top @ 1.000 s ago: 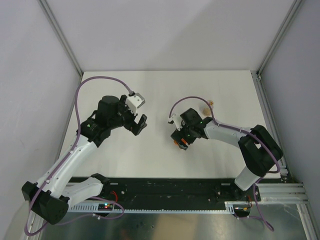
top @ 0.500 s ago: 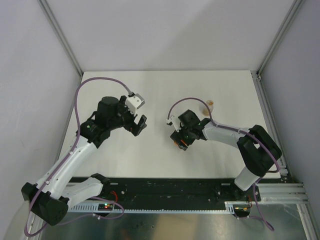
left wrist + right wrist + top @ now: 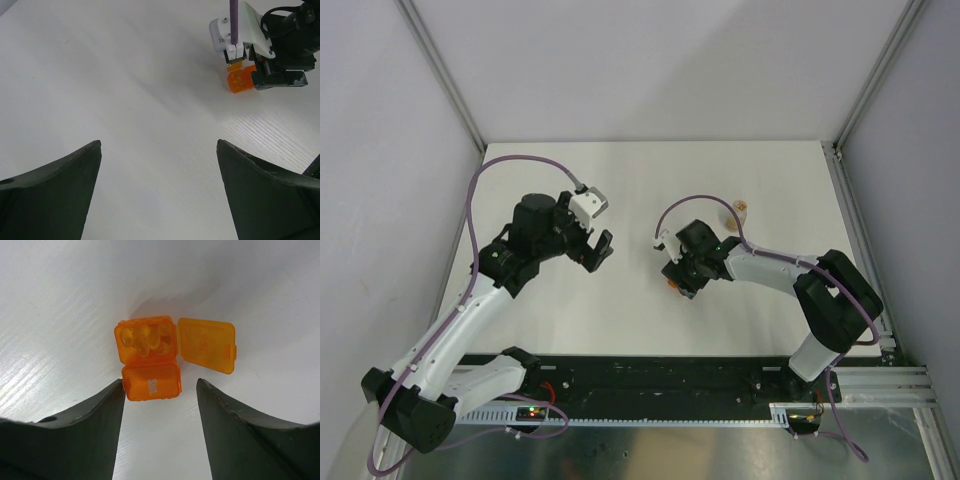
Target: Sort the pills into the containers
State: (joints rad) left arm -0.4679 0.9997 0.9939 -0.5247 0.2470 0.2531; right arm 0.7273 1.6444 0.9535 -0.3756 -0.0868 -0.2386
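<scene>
Box (image 3: 150, 382) of two orange cells sits on the bench (image 3: 60, 290) between my right fingers (image 3: 85, 435), which stand apart astride its shut cell, its long axis running straight ahead of them. Pills (image 3: 142, 337) fill the open cell beyond; my left fingers (image 3: 55, 195), spread wide, hang well off to the left.

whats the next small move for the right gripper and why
Probably close the fingers on the shut cell of the orange pill box. The filled cell holds several pills and stands uncovered, its lid lying flat beside it, while the neighbouring cell marked Sun is shut. The right gripper is already astride the shut cell, jaws apart and empty.
</scene>
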